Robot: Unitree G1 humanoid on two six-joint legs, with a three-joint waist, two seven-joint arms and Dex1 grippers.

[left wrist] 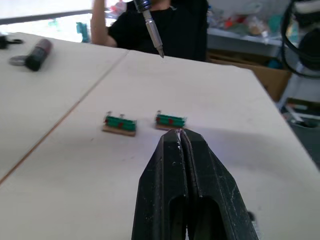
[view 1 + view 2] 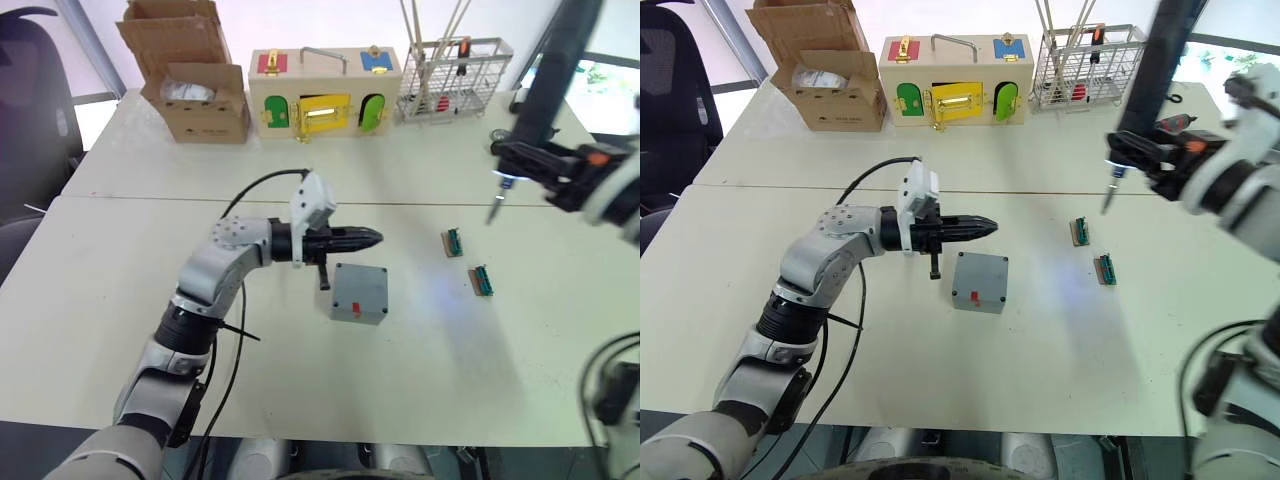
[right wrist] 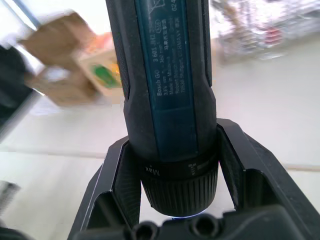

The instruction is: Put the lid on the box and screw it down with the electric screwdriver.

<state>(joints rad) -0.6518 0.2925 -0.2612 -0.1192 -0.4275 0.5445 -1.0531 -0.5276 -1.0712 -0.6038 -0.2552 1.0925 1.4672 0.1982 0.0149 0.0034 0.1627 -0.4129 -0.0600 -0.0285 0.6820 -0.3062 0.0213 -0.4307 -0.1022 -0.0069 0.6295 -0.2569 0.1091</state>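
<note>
From the left eye view, the small square grey plastic box (image 2: 359, 293) is seen on the white table (image 2: 150, 330) with its flat grey lid (image 2: 361, 284) already on top. The left gripper (image 2: 368, 238) hangs just above and behind it, its long axis pointing to the robot's right. The right gripper (image 2: 530, 163) is well apart, off to the right.

In the left wrist view, the 2 black fingers (image 1: 165, 185) are pressed together with nothing between them. 2 small green blocks (image 1: 120, 123) lie ahead.

In the right wrist view, the thick black electric screwdriver (image 3: 165, 75) is clamped upright.

Behind, a brown cardboard box (image 2: 195, 90) holds something pale, and a wire basket (image 2: 455, 80) holds tools.
</note>
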